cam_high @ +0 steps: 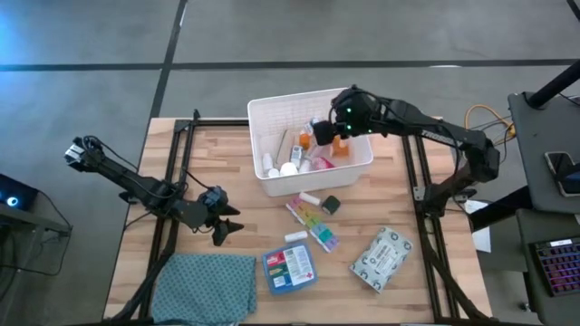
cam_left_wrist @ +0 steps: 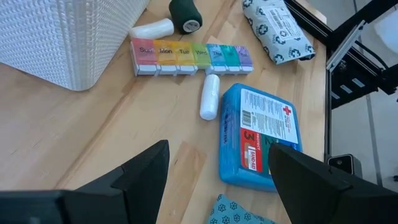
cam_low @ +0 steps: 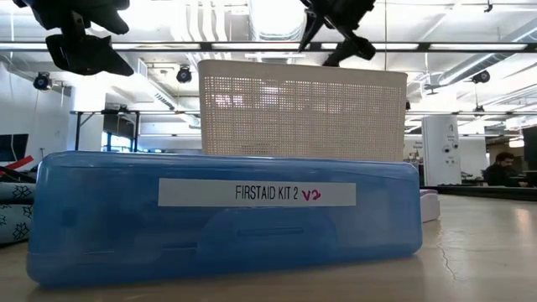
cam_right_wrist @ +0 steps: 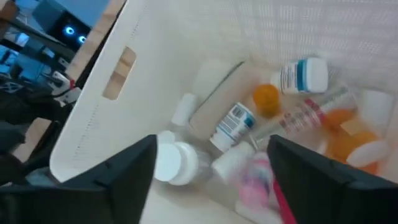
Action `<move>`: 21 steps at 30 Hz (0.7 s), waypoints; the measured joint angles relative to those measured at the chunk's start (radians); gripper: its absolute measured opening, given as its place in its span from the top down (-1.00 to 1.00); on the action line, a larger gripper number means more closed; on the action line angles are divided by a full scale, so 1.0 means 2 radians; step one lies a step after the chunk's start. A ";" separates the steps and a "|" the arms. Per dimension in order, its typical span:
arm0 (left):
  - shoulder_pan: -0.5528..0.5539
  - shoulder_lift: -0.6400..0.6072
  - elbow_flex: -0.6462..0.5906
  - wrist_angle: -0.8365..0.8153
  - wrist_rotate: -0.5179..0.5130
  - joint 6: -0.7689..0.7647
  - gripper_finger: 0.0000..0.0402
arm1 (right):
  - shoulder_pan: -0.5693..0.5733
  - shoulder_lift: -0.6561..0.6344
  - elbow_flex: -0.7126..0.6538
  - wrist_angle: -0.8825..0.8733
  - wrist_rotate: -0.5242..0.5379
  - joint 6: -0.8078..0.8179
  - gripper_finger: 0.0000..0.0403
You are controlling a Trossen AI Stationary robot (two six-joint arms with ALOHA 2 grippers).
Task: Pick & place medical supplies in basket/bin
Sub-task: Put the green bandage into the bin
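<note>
The white bin (cam_high: pixel 358 165) stands at the table's far middle with several bottles and tubes inside, among them a blue-labelled white bottle (cam_right_wrist: pixel 233 124) and an orange container (cam_right_wrist: pixel 266 99). My right gripper (cam_high: pixel 324 129) hangs open above the bin's inside, with nothing between its fingers. My left gripper (cam_high: pixel 227 226) stands open above the left of the table, touching nothing. On the table lie the pill organiser (cam_left_wrist: pixel 189 57), the blue first-aid box (cam_left_wrist: pixel 258 140), a white tube (cam_left_wrist: pixel 210 96), a dark roll (cam_left_wrist: pixel 185 14), another white tube (cam_left_wrist: pixel 152 29) and the wipes pack (cam_high: pixel 382 258).
A teal patterned cloth (cam_high: pixel 208 288) lies folded at the near left corner. Black frame rails (cam_high: pixel 177 172) run along both sides of the table. The first-aid box (cam_low: pixel 222 214) lies near the front edge, in front of the bin (cam_low: pixel 302 109) in the low view.
</note>
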 joint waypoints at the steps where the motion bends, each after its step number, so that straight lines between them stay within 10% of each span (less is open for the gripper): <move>1: 0.000 0.000 0.000 0.000 0.000 0.000 -0.26 | 0.003 0.000 0.002 -0.005 0.001 -0.006 -0.55; 15: 0.000 0.000 -0.016 -0.002 0.001 0.000 -0.26 | 0.279 0.000 0.018 -0.212 0.115 0.165 -0.90; 21: 0.000 0.000 -0.018 -0.001 0.000 0.000 -0.26 | 0.391 0.053 -0.014 -0.257 0.138 0.030 -0.90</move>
